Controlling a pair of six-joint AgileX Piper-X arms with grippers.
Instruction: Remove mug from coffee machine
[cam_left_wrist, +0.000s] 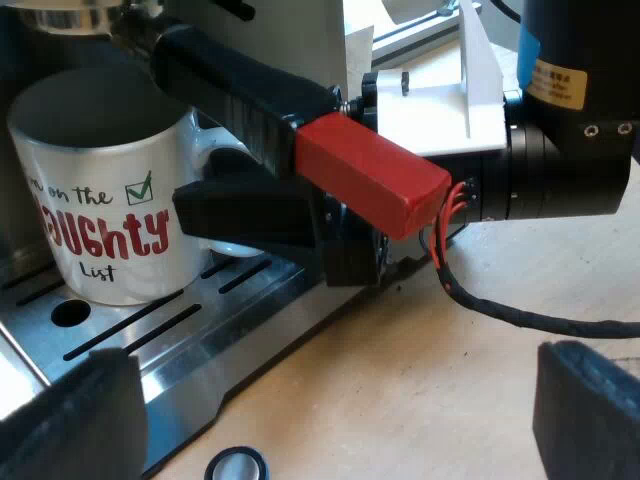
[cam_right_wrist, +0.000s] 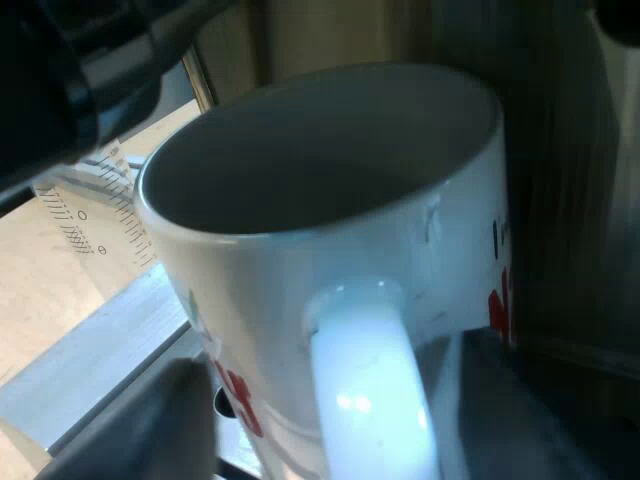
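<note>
Claw positions point to an early stage. The right claw (cam_right_wrist: 365, 440) is spread, with the white mug (cam_right_wrist: 250, 290) close before it and one black finger set to either side of the mug handle (cam_right_wrist: 370, 390). A gap is left on each side, so nothing is pinched yet. One of its fingers is seen at that handle, beneath the red end of the portafilter handle (cam_left_wrist: 370, 180), which is locked into the espresso machine (cam_left_wrist: 285, 35). The left claw (cam_left_wrist: 330, 420) is likewise spread and held empty over the tabletop (cam_left_wrist: 430, 370), near the front of the drip tray (cam_left_wrist: 230, 320). The mug, lettered "Naughty List", is stood upright on that tray under the portafilter. A measuring glass (cam_right_wrist: 85, 210) is seen beyond it. The task is judged barely begun: the handle is framed, but closing, lifting and carrying the mug clear are left to be done.
</note>
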